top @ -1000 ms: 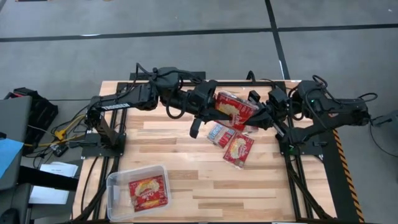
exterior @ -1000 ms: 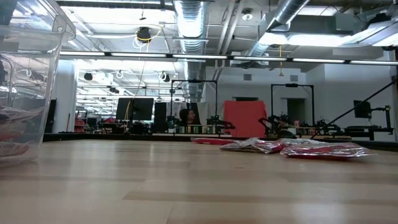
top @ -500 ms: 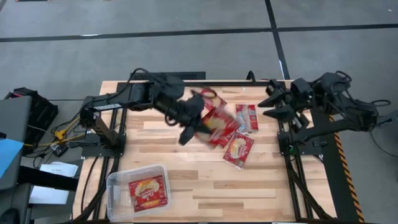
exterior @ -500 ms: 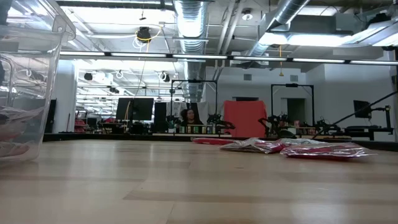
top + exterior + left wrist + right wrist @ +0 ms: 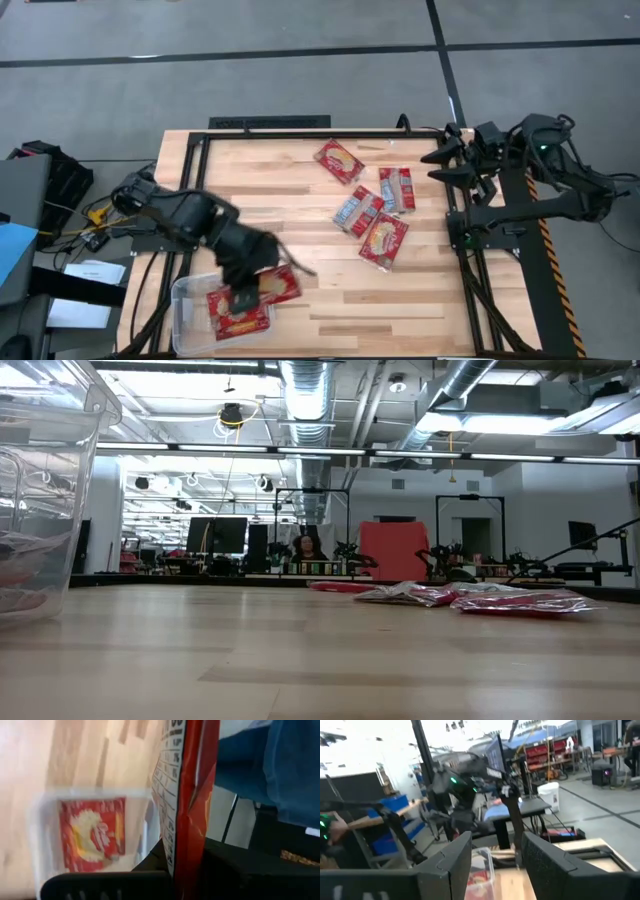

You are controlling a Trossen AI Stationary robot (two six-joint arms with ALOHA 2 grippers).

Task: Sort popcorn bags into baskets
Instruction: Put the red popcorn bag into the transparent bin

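Observation:
The clear basket (image 5: 182, 298) stands at the table's near left corner with one red popcorn bag (image 5: 238, 312) lying flat in it; the left wrist view shows that bag (image 5: 91, 835) too. My left gripper (image 5: 247, 283) hovers over the basket's right part, shut on another red popcorn bag (image 5: 280, 286). Several more bags lie flat on the far right of the table (image 5: 340, 161) (image 5: 397, 188) (image 5: 357, 210) (image 5: 383, 241). My right gripper (image 5: 447, 163) waits open at the far right edge, with nothing between its fingers (image 5: 447, 865). My left gripper pinches the popcorn bag between its two fingers at one end (image 5: 181, 862). The wrist view shows the bag edge-on, reaching away from the fingers. From above, the bag sticks out toward the table's right, over the basket's right rim (image 5: 268, 290), and is lifted.
Black frame rails (image 5: 460, 260) run along the table's left and right sides. The table's near right half is bare wood (image 5: 380, 310). In the low view the basket wall (image 5: 45, 490) fills the left edge and the bags (image 5: 470, 598) lie far off at the right.
My left gripper has swung from the table's far middle toward the near left corner, carrying the red bag to above the basket. My right gripper has let go of that bag, opened and drawn back toward the far right edge.

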